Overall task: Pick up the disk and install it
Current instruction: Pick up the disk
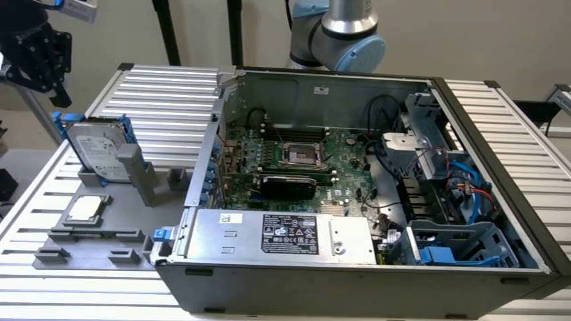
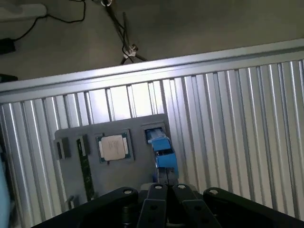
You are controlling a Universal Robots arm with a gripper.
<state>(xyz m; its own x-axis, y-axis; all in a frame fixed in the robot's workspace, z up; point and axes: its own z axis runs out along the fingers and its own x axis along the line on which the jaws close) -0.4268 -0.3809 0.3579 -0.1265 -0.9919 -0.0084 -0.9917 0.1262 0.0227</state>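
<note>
Claw: shut, empty, high at exterior view's left. Disk: upright in grey holder on worktop, beneath claw, beside open computer case. Approach: centre over blue carrier's top edge, square to flat faces.

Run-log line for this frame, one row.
gripper: shut, empty, apart from disk | disk: upright in grey holder beside case | install: not done

We see a robotics lab: a ribbed aluminium table carries an opened computer case and a grey parts fixture, a robot arm stands behind, and cables lie on the floor.
</note>
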